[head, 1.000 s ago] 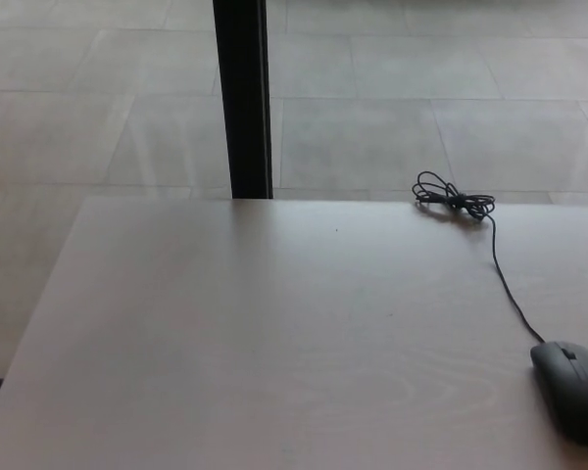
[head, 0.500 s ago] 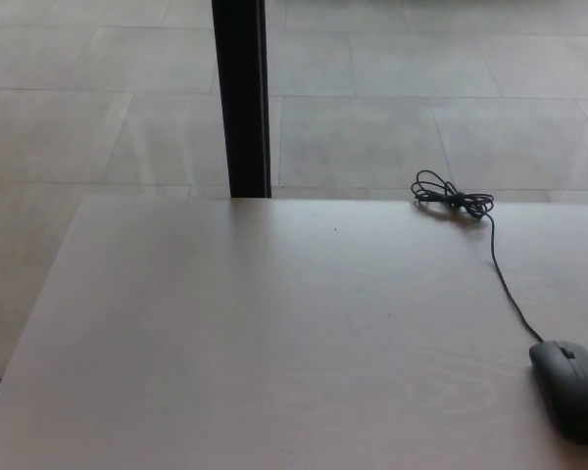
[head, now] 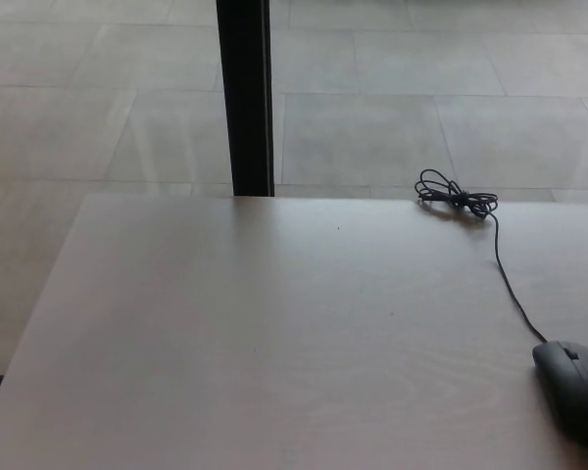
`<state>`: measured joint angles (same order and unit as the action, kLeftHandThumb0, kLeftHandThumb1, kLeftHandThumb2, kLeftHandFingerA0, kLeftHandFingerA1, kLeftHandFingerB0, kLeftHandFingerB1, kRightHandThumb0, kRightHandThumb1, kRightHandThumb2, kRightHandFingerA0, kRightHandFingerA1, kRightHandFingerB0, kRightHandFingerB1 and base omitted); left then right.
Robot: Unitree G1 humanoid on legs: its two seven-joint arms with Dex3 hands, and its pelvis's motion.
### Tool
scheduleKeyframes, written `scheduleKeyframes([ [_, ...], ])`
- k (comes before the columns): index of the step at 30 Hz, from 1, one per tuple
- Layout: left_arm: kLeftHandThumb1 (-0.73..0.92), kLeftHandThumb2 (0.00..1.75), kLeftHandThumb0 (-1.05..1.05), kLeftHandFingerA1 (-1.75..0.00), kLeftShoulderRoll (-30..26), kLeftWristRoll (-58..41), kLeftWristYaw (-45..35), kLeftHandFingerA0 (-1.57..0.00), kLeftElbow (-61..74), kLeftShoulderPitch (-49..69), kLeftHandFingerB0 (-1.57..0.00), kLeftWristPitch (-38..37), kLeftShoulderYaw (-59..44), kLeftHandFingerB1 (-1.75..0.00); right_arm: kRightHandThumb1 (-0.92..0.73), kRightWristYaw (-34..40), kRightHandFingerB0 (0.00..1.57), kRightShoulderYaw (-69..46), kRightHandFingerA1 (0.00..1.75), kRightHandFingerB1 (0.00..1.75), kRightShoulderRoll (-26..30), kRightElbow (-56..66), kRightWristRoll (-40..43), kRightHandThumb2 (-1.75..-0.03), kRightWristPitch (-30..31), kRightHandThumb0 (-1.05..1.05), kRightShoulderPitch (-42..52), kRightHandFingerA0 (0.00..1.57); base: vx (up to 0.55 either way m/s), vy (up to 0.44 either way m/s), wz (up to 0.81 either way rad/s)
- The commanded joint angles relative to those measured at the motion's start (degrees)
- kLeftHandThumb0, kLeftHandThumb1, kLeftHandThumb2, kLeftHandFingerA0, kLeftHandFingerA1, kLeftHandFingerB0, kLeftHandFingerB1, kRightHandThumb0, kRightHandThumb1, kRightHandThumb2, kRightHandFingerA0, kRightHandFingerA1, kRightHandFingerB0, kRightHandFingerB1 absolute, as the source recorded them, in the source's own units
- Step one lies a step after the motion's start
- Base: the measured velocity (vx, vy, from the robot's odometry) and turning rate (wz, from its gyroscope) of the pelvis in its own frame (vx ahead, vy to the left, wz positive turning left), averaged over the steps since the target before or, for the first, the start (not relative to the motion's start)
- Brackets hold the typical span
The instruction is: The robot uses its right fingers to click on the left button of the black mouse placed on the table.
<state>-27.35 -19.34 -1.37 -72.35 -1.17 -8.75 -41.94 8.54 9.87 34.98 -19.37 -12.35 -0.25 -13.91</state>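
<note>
Pale tiled floor (head: 392, 117) is seen behind the light wood counter (head: 274, 333), with a dark post (head: 245, 98) at its far edge; the black mouse (head: 573, 387) is parked at the near right corner, cable (head: 505, 274) trailing to a coiled bundle; its long axis runs roughly near-to-far, nose pointed away and slightly left; only a tip of the right robot hand can be seen, so open or closed can't be told; the right one should probably be brought down gently onto the left front button.

Pale wood table (head: 274, 333) fills lower frame. Black mouse (head: 572, 388) at 4 o'clock, near the right edge, partly cut off. Its cable (head: 508, 284) runs toward 1 o'clock, ending in a bundled coil (head: 454, 197) at the far edge. Dark post (head: 245, 98) at 12 o'clock on the tiled floor (head: 421, 98).
</note>
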Motion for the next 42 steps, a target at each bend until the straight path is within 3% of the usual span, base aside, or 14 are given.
scheduleKeyframes([
  [1,0.76,0.84,-0.91,-0.61,-1.5,-1.5,-0.2,-0.67,0.2,0.4,-0.51,1.9,0.1,-0.50,-0.87,-0.3,0.35,5.2,0.47,0.31,2.4,-5.7,-10.3,-0.67,-4.5,-0.80,-0.9,0.41,0.00,0.000,0.00],
  [11,0.75,0.86,-0.93,-0.62,-1.9,-1.3,0.2,-0.70,0.0,0.0,-0.54,1.8,0.5,-0.51,-0.78,1.2,0.33,7.8,0.49,0.33,2.0,-6.8,-15.4,-0.73,-5.4,-0.83,-3.9,0.38,0.00,0.000,0.00],
  [12,0.75,0.86,-0.93,-0.62,-1.9,-1.4,-0.1,-0.70,0.0,0.0,-0.53,1.9,0.4,-0.50,-0.70,2.1,0.27,8.3,0.60,0.45,2.0,-7.2,-16.3,-1.08,-6.4,-0.78,-4.3,0.38,0.00,0.000,0.00],
  [13,0.75,0.85,-0.93,-0.62,-1.9,-1.7,-0.3,-0.70,0.0,-0.1,-0.52,2.1,0.2,-0.50,-0.84,2.0,0.37,8.6,0.49,0.32,1.8,-7.1,-16.9,-0.66,-6.2,-0.76,-4.5,0.36,0.00,0.000,0.00],
  [15,0.75,0.86,-0.93,-0.62,-2.0,-1.5,-0.5,-0.71,-0.2,-0.2,-0.53,2.1,0.5,-0.50,-0.73,0.9,0.28,10.1,0.56,0.46,1.9,-6.4,-19.2,-1.08,-5.6,-0.81,-5.6,0.29,0.00,0.000,0.00],
  [18,0.75,0.86,-0.92,-0.62,-2.0,-1.6,-0.9,-0.72,-0.1,-0.1,-0.53,2.0,0.5,-0.50,-0.85,1.6,0.37,11.0,0.49,0.32,1.5,-6.5,-20.6,-0.66,-6.0,-0.77,-6.4,0.33,0.00,0.000,0.00],
  [19,0.92,0.68,-0.88,-0.57,-1.9,-1.7,-1.2,-0.73,0.0,0.0,-0.55,1.9,0.5,-0.45,-0.73,1.5,0.30,11.3,0.56,0.47,1.1,-6.6,-20.9,-1.10,-5.9,-0.82,-6.9,0.27,0.00,0.000,0.00],
  [22,0.75,0.86,-0.93,-0.61,-1.9,-1.5,-0.7,-0.71,0.1,-0.1,-0.54,1.7,0.8,-0.50,-0.74,2.2,0.29,12.0,0.56,0.47,0.5,-6.2,-22.6,-1.12,-6.5,-0.83,-8.0,0.27,0.00,0.000,0.00],
  [25,0.92,0.68,-0.88,-0.57,-2.0,-2.1,-0.8,-0.74,0.4,0.3,-0.56,2.0,0.5,-0.45,-0.87,0.8,0.37,12.8,0.50,0.32,-0.2,-4.9,-24.0,-0.67,-5.0,-0.79,-8.2,0.33,0.00,0.000,0.00],
  [28,0.92,0.69,-0.88,-0.55,-2.0,-1.7,-0.7,-0.74,0.3,0.5,-0.55,1.9,1.0,-0.44,-0.72,1.0,0.31,12.8,0.55,0.48,0.2,-4.7,-25.0,-1.10,-5.4,-0.81,-7.7,0.26,0.00,0.000,0.00],
  [34,0.92,0.68,-0.89,-0.57,-2.1,-2.5,-1.1,-0.73,0.3,0.4,-0.57,1.9,0.8,-0.45,-0.71,3.0,0.35,11.7,0.55,0.49,0.3,-7.1,-25.6,-1.09,-7.3,-0.80,-6.7,0.28,0.00,0.000,0.00],
  [35,0.92,0.68,-0.89,-0.57,-2.1,-2.5,-0.9,-0.72,0.2,0.4,-0.58,1.9,0.9,-0.46,-0.84,3.4,0.41,11.6,0.49,0.34,0.3,-7.3,-25.7,-0.65,-7.6,-0.75,-6.5,0.37,0.00,0.000,0.00],
  [36,0.75,0.87,-0.94,-0.63,-2.1,-2.5,-0.8,-0.72,0.0,0.2,-0.55,2.0,0.9,-0.51,-0.70,3.6,0.35,11.5,0.55,0.50,0.5,-7.2,-25.8,-1.08,-8.1,-0.77,-6.0,0.28,0.00,0.000,0.00],
  [42,0.92,0.68,-0.89,-0.56,-2.1,-2.8,-1.4,-0.73,0.1,0.5,-0.58,1.7,1.0,-0.45,-0.70,2.9,0.37,11.8,0.54,0.50,-0.5,-6.3,-27.2,-1.08,-7.0,-0.77,-5.1,0.27,0.00,0.000,0.00],
])
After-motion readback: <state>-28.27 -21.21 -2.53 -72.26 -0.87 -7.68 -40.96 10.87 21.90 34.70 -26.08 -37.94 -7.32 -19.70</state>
